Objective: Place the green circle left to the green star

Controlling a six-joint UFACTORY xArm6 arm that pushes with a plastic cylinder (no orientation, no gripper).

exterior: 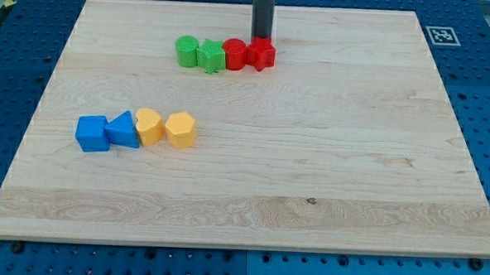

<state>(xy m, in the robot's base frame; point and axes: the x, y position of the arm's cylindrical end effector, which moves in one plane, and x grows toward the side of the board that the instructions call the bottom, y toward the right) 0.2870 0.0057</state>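
Camera view shows our rod coming down from the far edge of the table (393, 160), with our tip (262, 38) resting just behind the red star-like block (263, 54), at the right end of a tight row of four. Our end effector is only this bare rod, so it grasps nothing; it can merely push, and right now it sits at or very near the far side of that red block, though we cannot tell whether they actually touch.

From left to right the row reads: the green circle (186, 51), the green star (210, 55), a red round block (234, 53), then the red star-like one. The green circle thus lies well to the left of our tip, with two blocks between them, and it already stands on the left side of the green star, touching it or nearly so. We judge the wanted arrangement is met or all but met.

If any nudge remains, our tip would have to travel left past the whole row, since a push from here would drive the reds into the greens.

Nearer to us on the left sit a blue cube (93, 134), a blue triangle (123, 130), and two yellow blocks (148, 126) (181, 129), well apart from the action.
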